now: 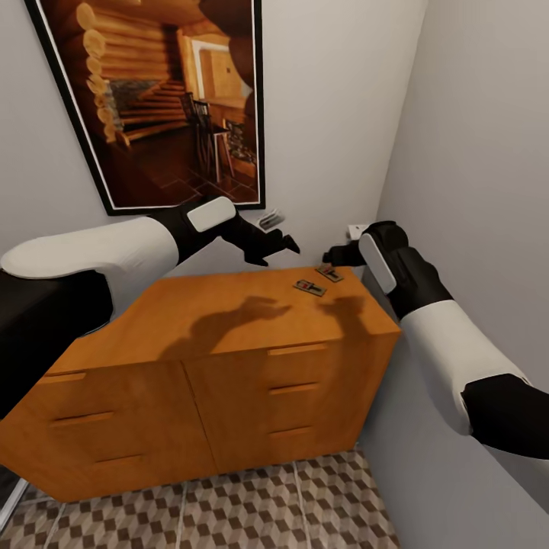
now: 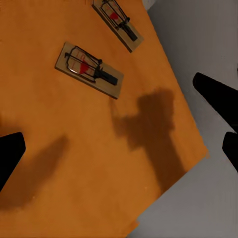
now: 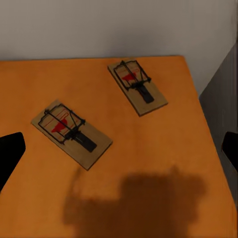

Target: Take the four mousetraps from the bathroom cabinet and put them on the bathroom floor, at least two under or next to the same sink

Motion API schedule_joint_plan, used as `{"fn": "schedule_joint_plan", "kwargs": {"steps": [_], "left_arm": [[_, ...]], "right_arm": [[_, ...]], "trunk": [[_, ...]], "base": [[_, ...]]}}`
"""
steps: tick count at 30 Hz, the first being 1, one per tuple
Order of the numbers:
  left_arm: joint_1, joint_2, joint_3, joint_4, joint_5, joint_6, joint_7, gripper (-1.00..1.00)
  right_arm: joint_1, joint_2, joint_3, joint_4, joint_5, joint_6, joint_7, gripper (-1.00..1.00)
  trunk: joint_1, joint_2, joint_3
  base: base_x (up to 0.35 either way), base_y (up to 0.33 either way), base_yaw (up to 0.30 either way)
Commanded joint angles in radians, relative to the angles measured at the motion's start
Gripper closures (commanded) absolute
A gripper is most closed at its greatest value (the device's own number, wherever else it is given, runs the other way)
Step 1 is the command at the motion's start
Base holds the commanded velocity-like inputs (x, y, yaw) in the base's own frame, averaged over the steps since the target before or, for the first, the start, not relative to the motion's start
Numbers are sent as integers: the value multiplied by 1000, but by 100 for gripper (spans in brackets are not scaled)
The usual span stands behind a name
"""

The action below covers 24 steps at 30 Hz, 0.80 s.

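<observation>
Your cabinet carries two mousetraps at its back right corner, near trap and far trap, long axes roughly parallel, running diagonally across the top. Left gripper hovers empty with fingers spread. Right gripper is likewise spread, above the traps.

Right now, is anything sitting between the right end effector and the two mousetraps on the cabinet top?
Nothing visible. The right end effector hovers above the cabinet top's far corner; both mousetraps lie exposed on bare wood.
</observation>
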Motion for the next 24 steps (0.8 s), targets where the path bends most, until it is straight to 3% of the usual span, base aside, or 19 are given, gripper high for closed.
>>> {"fn": "schedule_joint_plan", "kwargs": {"steps": [1,10,19,24], "left_arm": [[-1,0,-5,0,10,2,7,-100],[-1,1,1,-1,10,2,28,-100],[-1,2,0,1,10,1,30,-100],[-1,2,1,1,10,0,33,-100]], "right_arm": [[-1,-2,4,-6,-11,3,-10,-100],[-1,-12,5,-34,-12,3,-11,-100],[-1,-12,7,-48,-16,3,-9,-100],[-3,-12,44,-44,-18,3,-5,-100]], "trunk": [[0,-1,-1],[0,-1,-1],[0,-1,-1],[0,-1,-1]], "base": [[108,-9,0],[227,-67,0],[40,-13,0],[5,-1,0]]}}
